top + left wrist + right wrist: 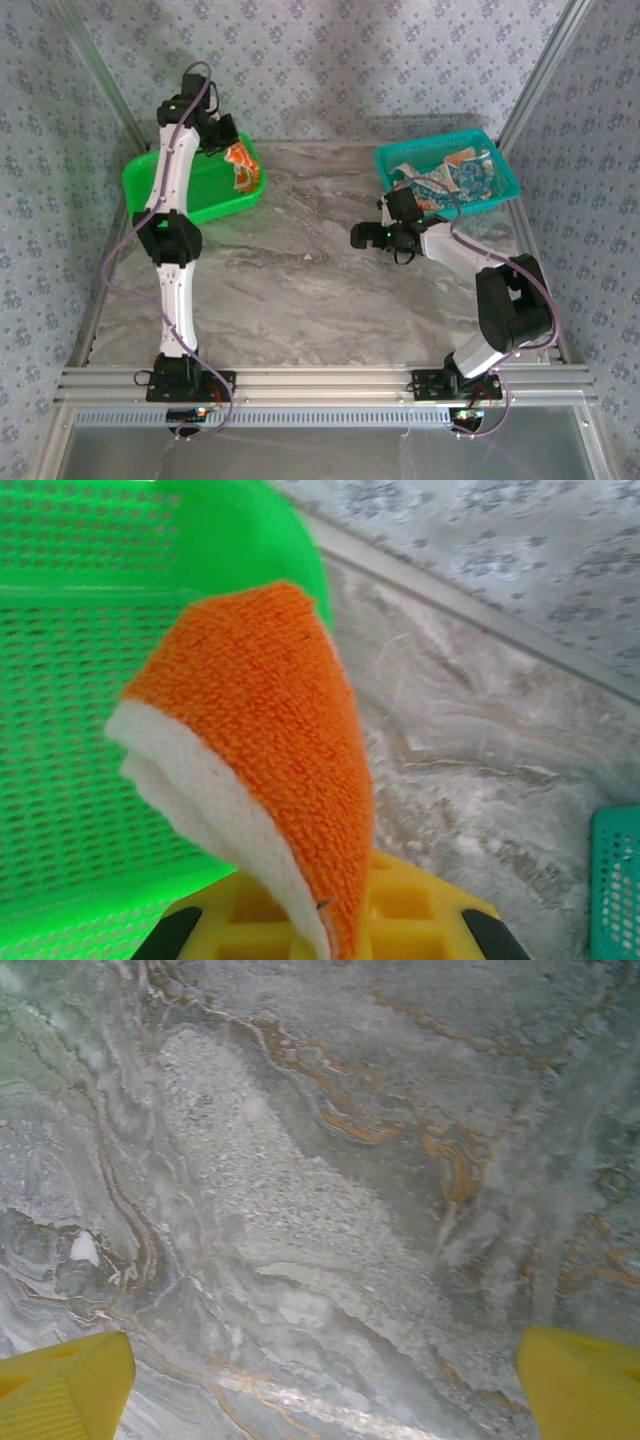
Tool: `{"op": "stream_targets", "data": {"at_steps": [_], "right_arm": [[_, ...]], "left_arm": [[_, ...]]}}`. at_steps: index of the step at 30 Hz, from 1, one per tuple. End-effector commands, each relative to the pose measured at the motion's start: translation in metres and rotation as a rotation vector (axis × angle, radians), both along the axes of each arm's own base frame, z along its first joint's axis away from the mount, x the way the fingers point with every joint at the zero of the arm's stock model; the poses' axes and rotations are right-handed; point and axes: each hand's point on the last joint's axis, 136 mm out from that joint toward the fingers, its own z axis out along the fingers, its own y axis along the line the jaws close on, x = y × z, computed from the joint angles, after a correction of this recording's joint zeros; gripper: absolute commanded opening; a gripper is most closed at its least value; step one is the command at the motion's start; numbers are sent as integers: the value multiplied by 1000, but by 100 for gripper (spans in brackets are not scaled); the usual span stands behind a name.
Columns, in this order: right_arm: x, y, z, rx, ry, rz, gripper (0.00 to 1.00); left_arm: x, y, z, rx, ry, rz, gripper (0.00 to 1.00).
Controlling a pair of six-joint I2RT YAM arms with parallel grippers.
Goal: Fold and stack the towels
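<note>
Holding an orange towel (260, 740) clenched in the left gripper (330, 925) above the green basket (70, 680), hovering the wide-open right gripper (320, 1390) over bare table (300, 1160) with more towels (455, 172) heaped in the teal basket (505, 182) beyond it, and apparently yet to fold or stack anything.

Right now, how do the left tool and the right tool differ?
The left tool is shut on an orange towel; the right tool is open and holds nothing. The left tool is above the green basket; the right tool hangs over the marble table. Both have yellow fingers.
</note>
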Motion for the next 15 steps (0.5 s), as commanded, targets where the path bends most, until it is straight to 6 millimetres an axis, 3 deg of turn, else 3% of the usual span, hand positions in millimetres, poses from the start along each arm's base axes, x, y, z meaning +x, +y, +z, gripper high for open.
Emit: {"op": "stream_targets", "data": {"at_steps": [1,4,5,6,8,11,15], "right_arm": [[6,18,10,18,-14,34,100],[8,28,12,18,-17,53,100],[9,32,13,17,-20,58,100],[9,34,14,17,-23,62,100],[10,39,16,17,-29,71,100],[9,44,17,16,-33,79,100],[6,47,17,9,-33,89,100]], "left_arm": [[-27,42,22,71,-1,24,0],[-45,76,-1,127,68,53,2],[-54,89,-11,155,108,64,7],[-63,101,-22,185,153,70,24],[-80,125,-40,264,238,91,31],[-93,153,-57,338,297,125,91],[-92,161,-53,359,276,154,96]]}}
